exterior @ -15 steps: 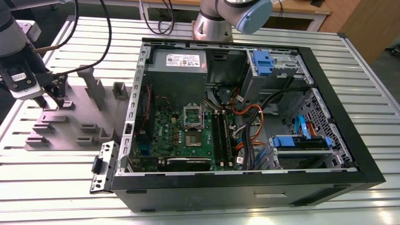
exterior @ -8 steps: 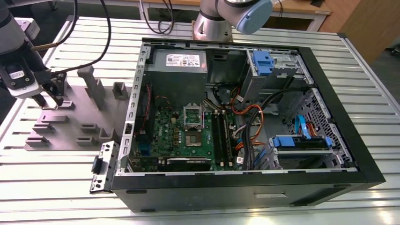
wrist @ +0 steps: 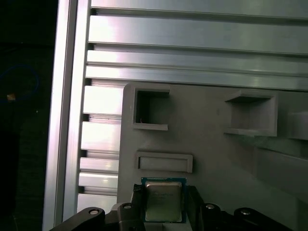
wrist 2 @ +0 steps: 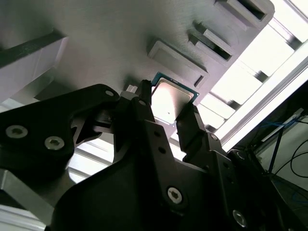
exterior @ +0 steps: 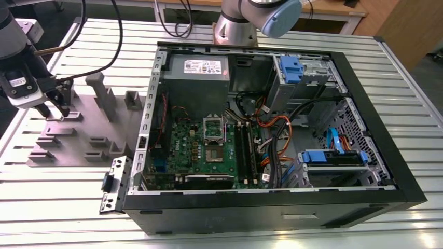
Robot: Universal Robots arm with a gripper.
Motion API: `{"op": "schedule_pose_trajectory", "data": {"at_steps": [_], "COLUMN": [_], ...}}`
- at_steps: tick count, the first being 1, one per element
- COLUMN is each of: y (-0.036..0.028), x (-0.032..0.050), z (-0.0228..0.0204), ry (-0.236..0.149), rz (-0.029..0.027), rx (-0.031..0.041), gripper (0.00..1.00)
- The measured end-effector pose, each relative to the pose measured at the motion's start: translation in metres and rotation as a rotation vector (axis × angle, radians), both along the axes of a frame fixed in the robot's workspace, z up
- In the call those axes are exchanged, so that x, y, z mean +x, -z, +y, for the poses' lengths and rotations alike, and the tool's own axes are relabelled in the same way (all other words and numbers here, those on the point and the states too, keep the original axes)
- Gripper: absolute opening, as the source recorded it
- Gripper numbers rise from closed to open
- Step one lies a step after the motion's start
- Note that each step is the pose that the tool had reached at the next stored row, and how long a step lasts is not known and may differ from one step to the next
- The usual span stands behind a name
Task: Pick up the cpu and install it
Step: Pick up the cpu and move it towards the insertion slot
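The cpu (wrist: 163, 199) is a small square chip with a pale metal top and a green rim. In both wrist views it sits between the two dark fingers, low over the grey plastic fixture (wrist: 211, 159). My gripper (wrist: 163, 208) is opening around the cpu (wrist 2: 172, 100), one finger against each opposite edge. In the exterior view the gripper (exterior: 55, 112) stands at the far left over the fixture (exterior: 76, 140), well apart from the open computer case. Inside the case lies the green motherboard (exterior: 185, 139) with its silver socket frame (exterior: 213, 127).
The black case (exterior: 374, 129) takes up the middle and the exterior view's right, with cables, memory sticks and blue drive brackets beside the socket. Upright grey posts (exterior: 104, 93) rise from the fixture close to the gripper. A slatted aluminium table (exterior: 62, 207) carries everything.
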State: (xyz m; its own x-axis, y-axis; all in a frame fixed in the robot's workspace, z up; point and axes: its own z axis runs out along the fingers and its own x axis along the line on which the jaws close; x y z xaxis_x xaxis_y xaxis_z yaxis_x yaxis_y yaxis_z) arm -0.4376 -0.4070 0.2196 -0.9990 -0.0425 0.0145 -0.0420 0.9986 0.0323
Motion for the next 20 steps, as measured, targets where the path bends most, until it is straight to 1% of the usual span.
{"op": "schedule_pose_trajectory", "data": {"at_steps": [8, 9, 10, 14, 16, 20], "y": [-0.0017, -0.006, -0.0128, -0.0128, -0.0157, -0.0163], "x": [0.0, 0.0, 0.0, 0.0, 0.0, 0.0], "z": [0.0, 0.0, 0.0, 0.0, 0.0, 0.0], "ry": [0.0, 0.0, 0.0, 0.0, 0.0, 0.0], "rz": [-0.0002, -0.0001, -0.0001, -0.0001, -0.0002, -0.0001], "rx": [0.0001, 0.0001, 0.0001, 0.0001, 0.0001, 0.0], "gripper": [0.45, 0.45, 0.45, 0.45, 0.45, 0.45]}}
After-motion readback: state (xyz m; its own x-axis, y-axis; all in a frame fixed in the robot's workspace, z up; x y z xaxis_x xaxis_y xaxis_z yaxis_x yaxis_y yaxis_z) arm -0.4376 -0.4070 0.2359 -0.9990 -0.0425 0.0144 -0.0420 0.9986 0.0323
